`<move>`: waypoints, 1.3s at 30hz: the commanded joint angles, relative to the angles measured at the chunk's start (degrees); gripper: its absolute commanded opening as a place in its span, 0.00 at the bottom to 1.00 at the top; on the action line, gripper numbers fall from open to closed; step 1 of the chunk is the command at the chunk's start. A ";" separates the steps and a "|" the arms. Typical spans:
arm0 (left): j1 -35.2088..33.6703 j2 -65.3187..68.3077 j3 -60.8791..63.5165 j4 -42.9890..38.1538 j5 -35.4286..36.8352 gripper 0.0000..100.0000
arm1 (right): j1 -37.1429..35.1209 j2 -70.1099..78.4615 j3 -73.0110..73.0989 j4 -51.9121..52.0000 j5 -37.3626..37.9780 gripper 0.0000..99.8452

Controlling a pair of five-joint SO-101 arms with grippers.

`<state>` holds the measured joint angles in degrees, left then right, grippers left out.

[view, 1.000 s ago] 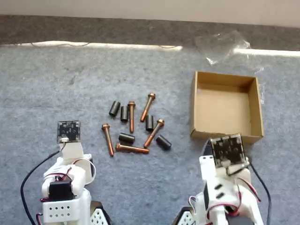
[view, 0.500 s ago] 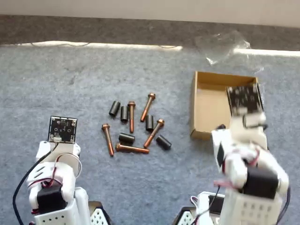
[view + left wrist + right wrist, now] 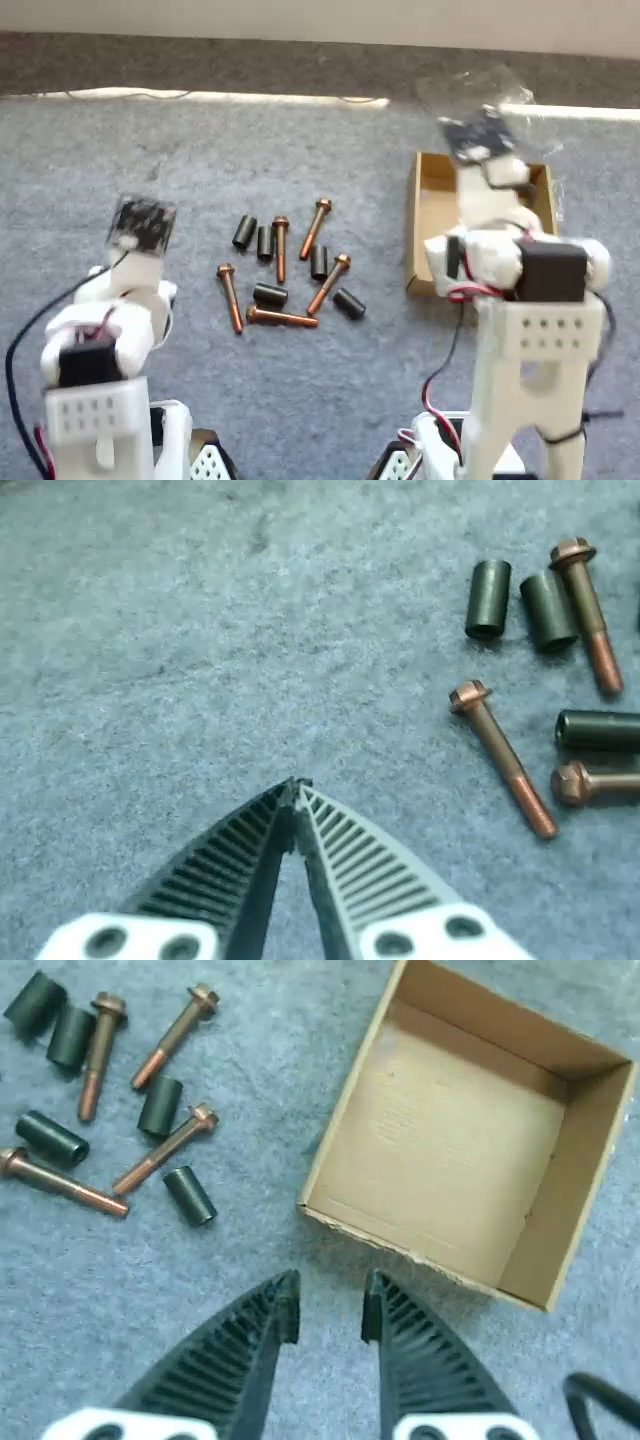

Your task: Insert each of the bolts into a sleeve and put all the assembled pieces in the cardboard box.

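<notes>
The left arm's black ribbed pincer [image 3: 295, 792] is hanging over the grey carpeted bench [image 3: 180, 630] with its tips pressed together, pinching nothing. The right arm's matching pincer [image 3: 330, 1305] is hovering slightly spread, also carrying nothing, close to the near wall of the open brown cardboard box [image 3: 500, 1028]. Between the arms, five copper-coloured flanged bolts [image 3: 282, 318] and five short black cylindrical sleeves [image 3: 270, 295] are lying loose on the bench, none joined yet. The leftmost bolt [image 3: 500, 757] is lying near the left pincer, off to its right, with its long axis running roughly near to far and its head at the far end. The left arm is therefore probably sitting nearer for a first pick. The box is resting beyond the pile, to the right.
</notes>
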<state>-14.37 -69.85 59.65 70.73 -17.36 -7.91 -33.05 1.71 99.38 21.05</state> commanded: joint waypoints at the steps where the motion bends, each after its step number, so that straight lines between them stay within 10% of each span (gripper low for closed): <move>1: 4.00 15.96 -7.96 -0.09 4.57 0.01 | -4.18 5.67 -5.05 1.10 0.35 0.11; 16: 7.43 47.87 -17.36 -6.77 16.44 0.01 | -14.02 27.56 -5.14 1.10 12.84 0.24; 39: -2.51 51.03 -13.93 -14.86 16.53 0.01 | -18.07 24.66 23.52 -28.44 21.10 0.24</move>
<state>-15.34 -18.59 46.02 57.98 -1.19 -25.41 -5.01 23.34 75.12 41.27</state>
